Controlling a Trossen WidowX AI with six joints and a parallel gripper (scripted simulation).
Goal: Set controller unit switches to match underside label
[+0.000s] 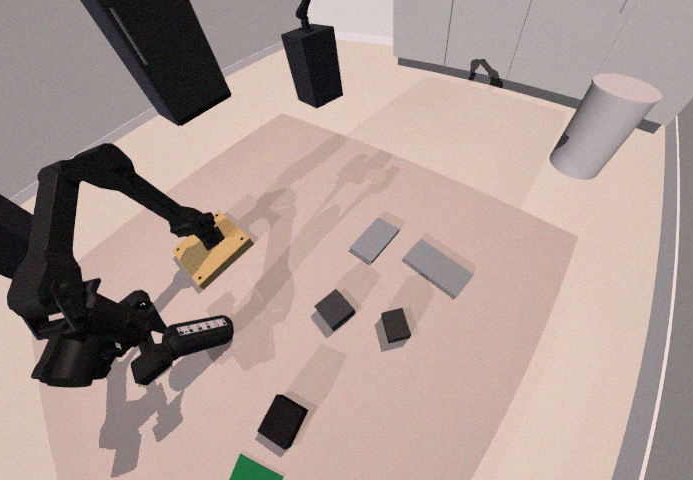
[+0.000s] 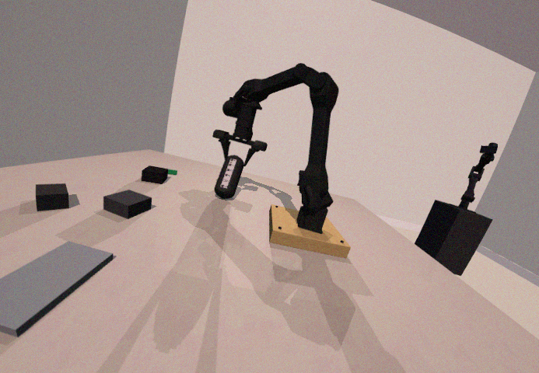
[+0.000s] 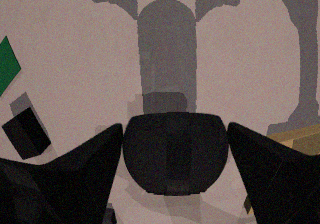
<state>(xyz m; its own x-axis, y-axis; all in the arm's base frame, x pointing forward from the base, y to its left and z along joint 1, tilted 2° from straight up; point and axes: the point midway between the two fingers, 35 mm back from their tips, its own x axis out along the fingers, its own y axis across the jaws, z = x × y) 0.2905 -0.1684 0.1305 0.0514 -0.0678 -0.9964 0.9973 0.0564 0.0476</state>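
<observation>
The dark grey controller unit [image 1: 214, 339] [image 2: 237, 175] [image 3: 175, 156] is a rounded, elongated body held above the bench. Its white label [image 1: 202, 326] [image 2: 228, 174] is turned outward and shows in the top and exterior views as a strip with small dark marks; I cannot read which squares are filled. My gripper [image 1: 167, 341] [image 2: 236, 160] [image 3: 176, 130] is shut on the unit, one finger on each side near one end. The wrist view shows only a dark rounded end of the unit between the fingers. The switches are hidden in all views.
A black block [image 1: 283, 421] [image 2: 154, 174] [image 3: 27, 134] lies beside a green piece [image 1: 253, 468] [image 2: 172, 172] [image 3: 7, 66]. Two dark blocks [image 1: 334, 310] [image 1: 396, 325] and two grey plates [image 1: 374, 240] [image 1: 437, 267] lie farther off. The arm stands on a wooden base [image 1: 225, 254] [image 2: 309, 245].
</observation>
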